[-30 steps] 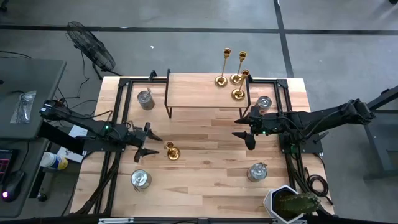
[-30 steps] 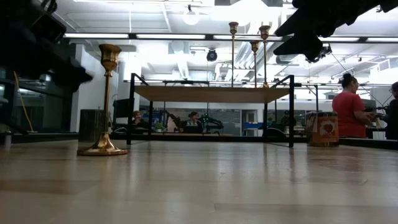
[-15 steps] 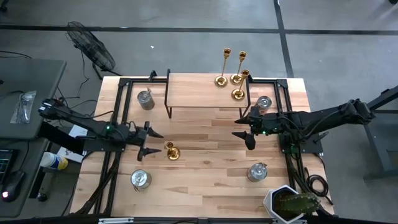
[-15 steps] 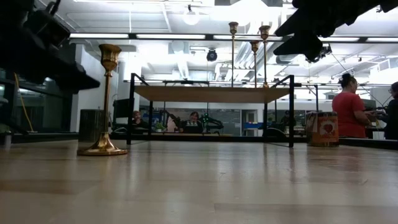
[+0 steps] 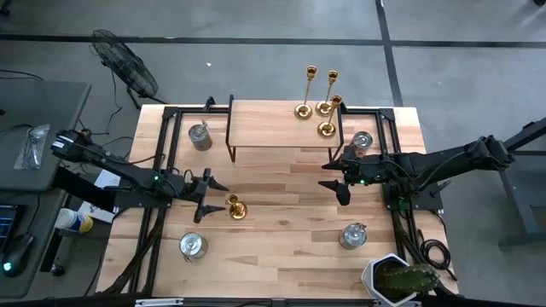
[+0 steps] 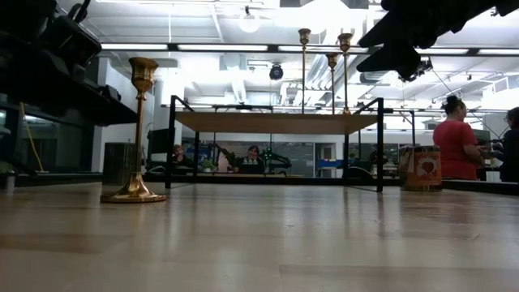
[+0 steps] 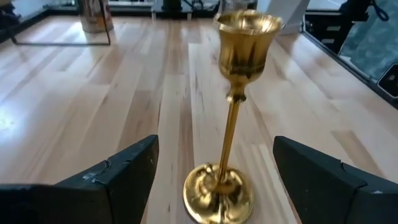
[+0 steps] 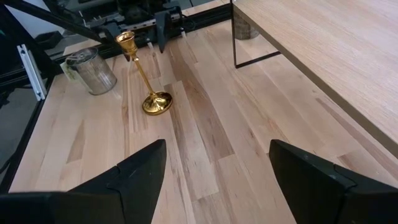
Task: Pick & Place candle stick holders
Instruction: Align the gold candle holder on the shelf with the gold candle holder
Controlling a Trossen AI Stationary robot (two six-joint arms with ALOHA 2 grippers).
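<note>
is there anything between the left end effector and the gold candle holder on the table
Nothing visible. The left end effector is open and faces the lone candle stick holder, which stands upright on bare wood between its two fingers' line of approach. The nearest metal jar sits off to the side, out of the path.

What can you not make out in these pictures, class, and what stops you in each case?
- Low view: left gripper hidden; only a dark arm mass beside the lone candlestick.
- Low view: bases of the three candlesticks hidden by the raised shelf.
- Left wrist view: the jar, cut by the top edge.
</note>
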